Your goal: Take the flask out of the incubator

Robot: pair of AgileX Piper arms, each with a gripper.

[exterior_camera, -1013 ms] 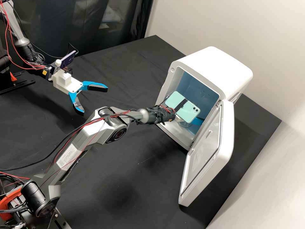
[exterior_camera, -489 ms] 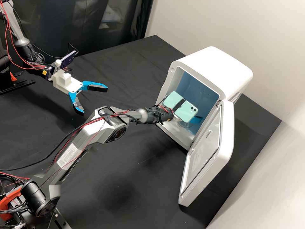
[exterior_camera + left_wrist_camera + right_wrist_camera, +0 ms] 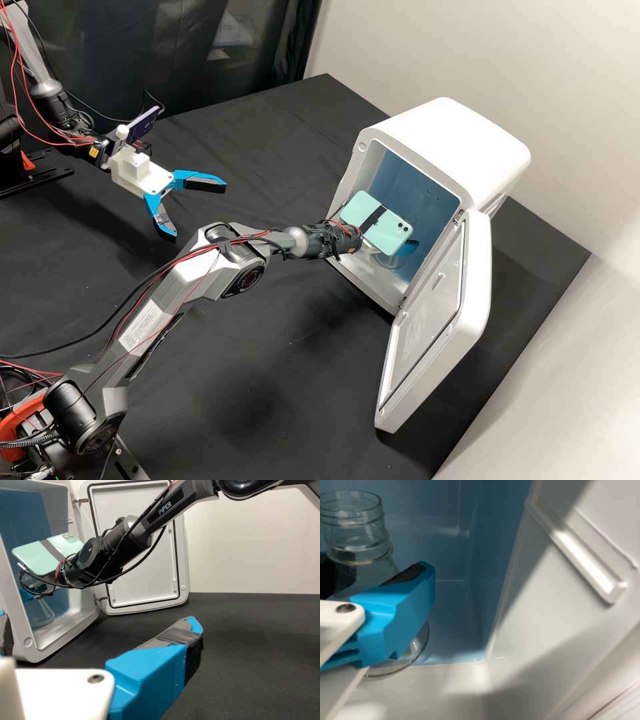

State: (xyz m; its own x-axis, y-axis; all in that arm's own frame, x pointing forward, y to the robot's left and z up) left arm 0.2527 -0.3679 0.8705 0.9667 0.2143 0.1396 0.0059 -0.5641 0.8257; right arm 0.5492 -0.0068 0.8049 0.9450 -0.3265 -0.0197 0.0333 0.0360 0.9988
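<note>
The high camera stands off the bench on its 6 o'clock side, looking forward and down from a middling distance, with the incubator toward 2 o'clock. The left wrist camera sits low near 10 o'clock and faces the incubator from well apart. Both views share its open door and the right arm. The right wrist camera looks from inside the chamber, close against the flask.

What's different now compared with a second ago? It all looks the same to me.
The right arm has drawn back slightly from inside the incubator, toward its opening. Whether the flask came along is unclear. The left gripper over the bench, the incubator and its open door stayed put.
</note>
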